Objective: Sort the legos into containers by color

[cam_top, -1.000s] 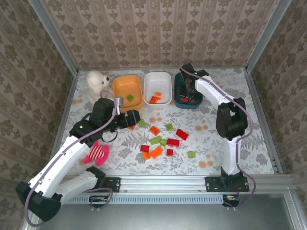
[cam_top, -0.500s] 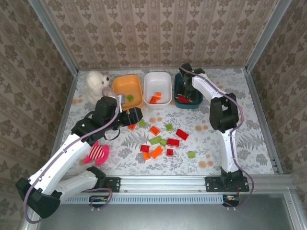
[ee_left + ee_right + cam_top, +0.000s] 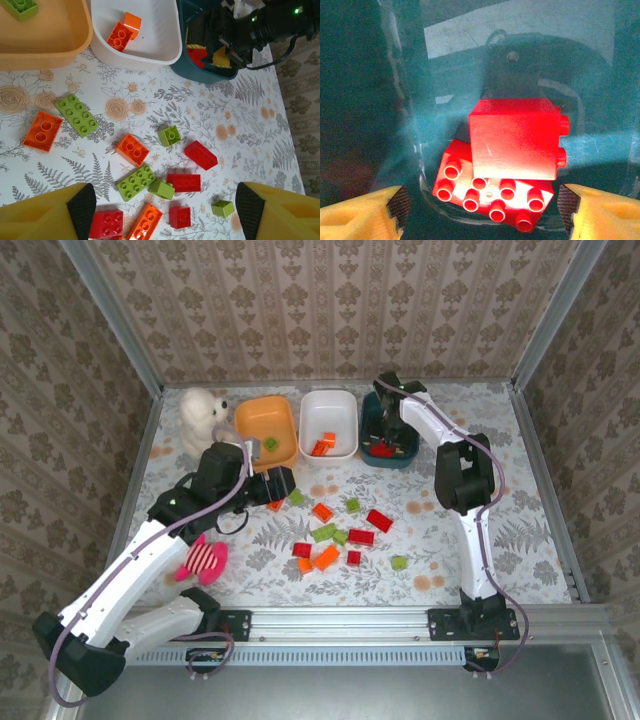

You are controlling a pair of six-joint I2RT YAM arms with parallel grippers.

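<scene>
Since a second ago your right arm (image 3: 460, 475) has folded in and dropped lower into the teal bin (image 3: 392, 462). The right pincer (image 3: 481, 202) has let go: fingers spread, nothing between them. Below it in the wrist view, a red brick (image 3: 512, 137) lies on its side on top of a flat red brick (image 3: 492, 200), both on the bin floor. The teal bin is at 1 o'clock from the loose pile (image 3: 335, 535), last in the far row. At its 9 o'clock is the white bin (image 3: 330, 405) with orange bricks (image 3: 322, 446), then the orange bin (image 3: 272, 418) with one green brick (image 3: 271, 443). Your left pincer (image 3: 165, 205) hangs wide open and empty over the pile's 10 o'clock edge. Red, orange and green bricks lie loose on the bench (image 3: 520, 540).
</scene>
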